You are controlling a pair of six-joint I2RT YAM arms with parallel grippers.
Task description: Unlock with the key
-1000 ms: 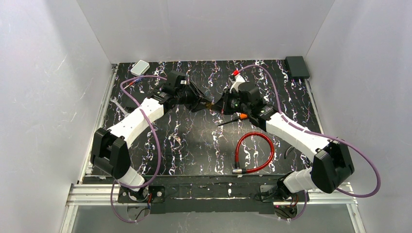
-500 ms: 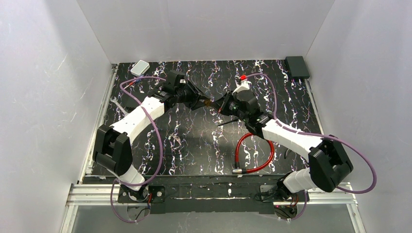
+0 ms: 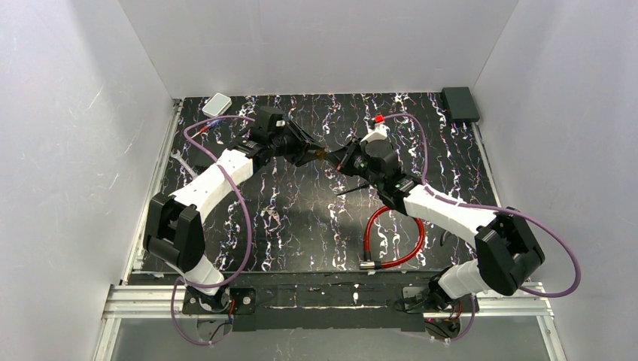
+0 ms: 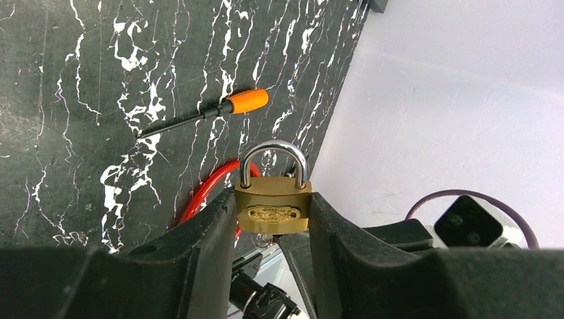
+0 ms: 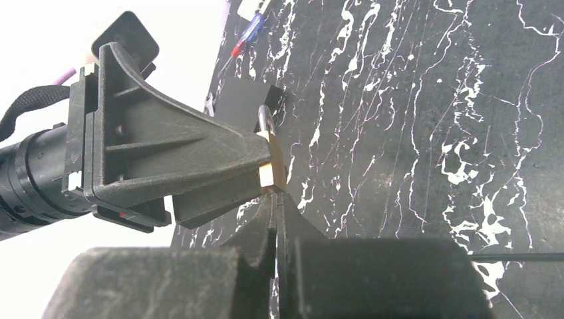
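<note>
One shove, we feared, could twist the padlock (image 4: 273, 211) from the left jaws' clamp; right jaws pinched shut beneath, screwdriver (image 4: 226, 106) on the counter (image 4: 66, 166).

A lab test cell (white panel walls (image 3: 68, 135) boxing a marbled black table (image 3: 301, 226), aluminium rail (image 3: 150, 304)).

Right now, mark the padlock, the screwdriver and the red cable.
padlock (image 4: 273, 207), left wrist view, on the brass body.
screwdriver (image 4: 247, 101), left wrist view, on the orange handle.
red cable (image 4: 199, 195), left wrist view, on the curved stretch left of the padlock.
</note>
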